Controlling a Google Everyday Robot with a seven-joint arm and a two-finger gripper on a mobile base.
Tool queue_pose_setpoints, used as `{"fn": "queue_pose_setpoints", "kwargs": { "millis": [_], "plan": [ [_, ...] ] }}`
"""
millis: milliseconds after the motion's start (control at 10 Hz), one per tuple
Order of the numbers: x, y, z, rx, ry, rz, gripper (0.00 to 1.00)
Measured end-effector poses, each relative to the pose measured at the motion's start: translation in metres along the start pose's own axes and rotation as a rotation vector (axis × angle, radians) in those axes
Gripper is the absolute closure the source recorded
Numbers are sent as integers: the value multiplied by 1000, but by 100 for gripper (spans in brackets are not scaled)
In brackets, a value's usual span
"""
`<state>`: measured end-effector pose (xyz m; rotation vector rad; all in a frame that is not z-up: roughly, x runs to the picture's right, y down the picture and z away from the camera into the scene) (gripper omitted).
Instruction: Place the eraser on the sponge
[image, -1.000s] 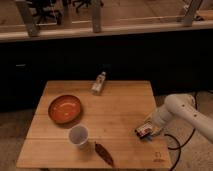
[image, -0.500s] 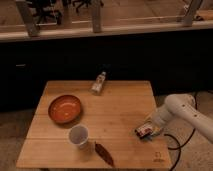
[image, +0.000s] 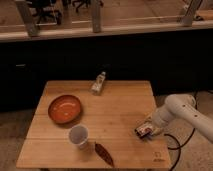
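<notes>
Camera view: the eraser lies near the wooden table's right front corner, right at the tip of the gripper reaching in from the right. Whether the gripper pinches it, I cannot tell.

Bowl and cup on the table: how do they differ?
The bowl is orange-red, wide and shallow; the cup is white, narrower and taller. The bowl sits further left; the cup nearer the front edge. Both stand upright on the wooden table. The tool is near the table's right edge, at the eraser.
</notes>
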<state>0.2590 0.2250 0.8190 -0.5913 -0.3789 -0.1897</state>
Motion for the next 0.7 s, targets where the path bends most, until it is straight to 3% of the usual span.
{"fn": "queue_pose_setpoints", "kwargs": {
  "millis": [100, 300, 700],
  "plan": [
    [0, -2, 0, 7, -2, -2, 20],
    [0, -3, 6, 4, -51, -14, 20],
    [-1, -3, 6, 6, -58, -20, 20]
  ]
}}
